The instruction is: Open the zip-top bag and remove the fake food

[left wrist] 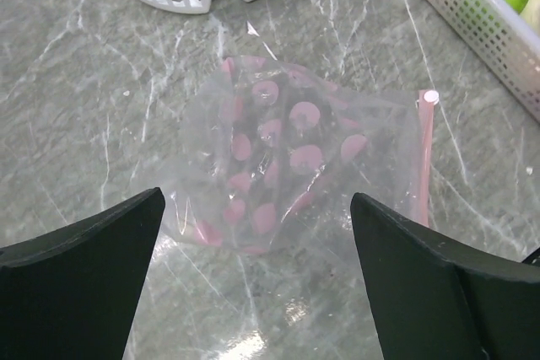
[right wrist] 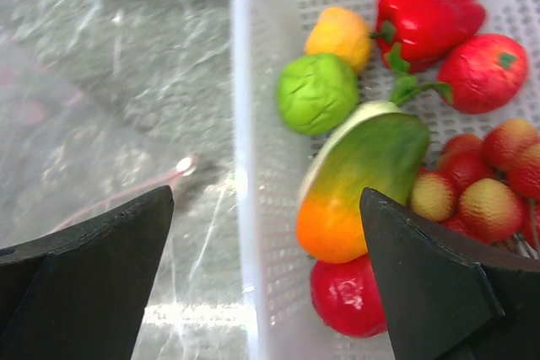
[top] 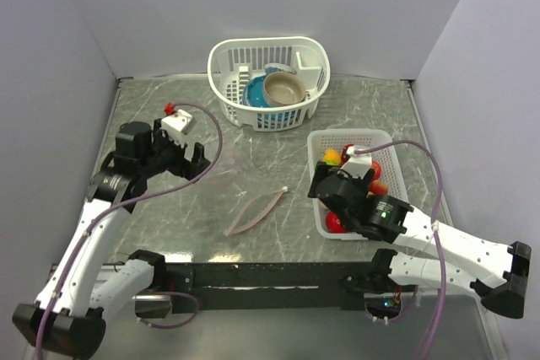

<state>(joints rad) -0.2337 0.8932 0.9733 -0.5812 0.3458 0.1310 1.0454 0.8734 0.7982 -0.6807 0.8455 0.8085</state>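
The zip-top bag (left wrist: 287, 158) lies flat on the table, clear with pink dots, its pink zip strip (left wrist: 424, 158) along the right side. No food shows inside it. In the top view its strip (top: 257, 211) lies mid-table. The fake food (right wrist: 363, 183) lies in a white perforated tray (right wrist: 253, 124): a red pepper (right wrist: 426, 10), a green piece (right wrist: 316, 92), a yellow piece and red fruits. My left gripper (left wrist: 257, 276) is open and empty, above the bag's left edge. My right gripper (right wrist: 266, 276) is open and empty, straddling the tray's left rim.
A white mesh basket (top: 268, 82) holding a blue bowl and a tan bowl stands at the back centre. The tray (top: 380, 137) sits at the right. Grey walls close in the table on the left, right and back.
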